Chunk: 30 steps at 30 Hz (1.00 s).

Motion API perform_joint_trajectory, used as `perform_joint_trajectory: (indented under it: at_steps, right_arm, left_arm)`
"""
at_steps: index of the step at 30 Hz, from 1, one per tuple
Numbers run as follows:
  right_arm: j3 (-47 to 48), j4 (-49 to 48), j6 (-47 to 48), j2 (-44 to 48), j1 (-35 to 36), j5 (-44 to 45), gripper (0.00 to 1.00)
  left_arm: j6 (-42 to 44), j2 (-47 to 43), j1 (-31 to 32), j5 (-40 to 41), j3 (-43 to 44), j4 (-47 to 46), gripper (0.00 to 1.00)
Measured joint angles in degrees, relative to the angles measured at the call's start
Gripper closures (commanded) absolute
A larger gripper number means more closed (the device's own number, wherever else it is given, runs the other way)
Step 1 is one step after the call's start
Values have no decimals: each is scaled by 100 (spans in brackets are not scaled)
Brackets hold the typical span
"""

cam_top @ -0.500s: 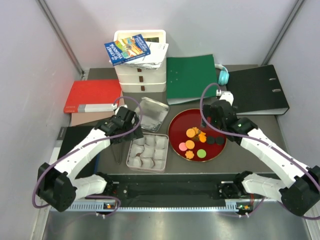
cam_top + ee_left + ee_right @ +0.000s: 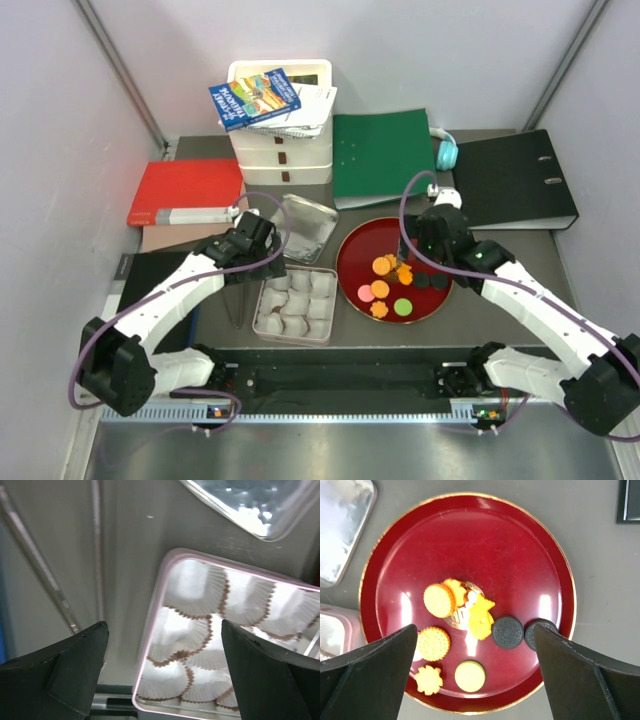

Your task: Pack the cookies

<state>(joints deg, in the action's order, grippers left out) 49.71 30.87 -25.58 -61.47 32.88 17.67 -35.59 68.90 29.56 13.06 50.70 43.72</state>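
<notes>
We see two robot arms over a red plate point(image 2: 358, 245) of cookies point(image 2: 480, 617) and a tin point(image 2: 150, 650) lined with paper cups point(image 2: 195, 592).
We judge this the reach for a first pick: the right gripper point(image 2: 475, 626) hangs wide open and empty above the cookies, all loose on the plate; the left gripper point(image 2: 164, 624), likewise open and empty, hovers at the tin's edge. Next, the right must settle on one biscuit without nudging its neighbours. The pink cookie point(image 2: 365, 293) shows clearly only from above; the tin's far cups are cut off.
</notes>
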Motion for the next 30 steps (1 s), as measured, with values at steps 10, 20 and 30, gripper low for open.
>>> perform_joint_trajectory:
  at_steps: [10, 20, 30]
  right_arm:
    - [-221, 42, -79, 184, 0, -201, 1]
    - [-221, 39, -146, 184, 0, -402, 1]
    - [-221, 33, -149, 184, 0, -507, 1]
  left_arm:
    - [-98, -378, -457, 824, 127, 667, 1]
    - [-374, 90, -1893, 155, -138, 608, 1]
    - [-210, 872, -1941, -323, -149, 238, 1]
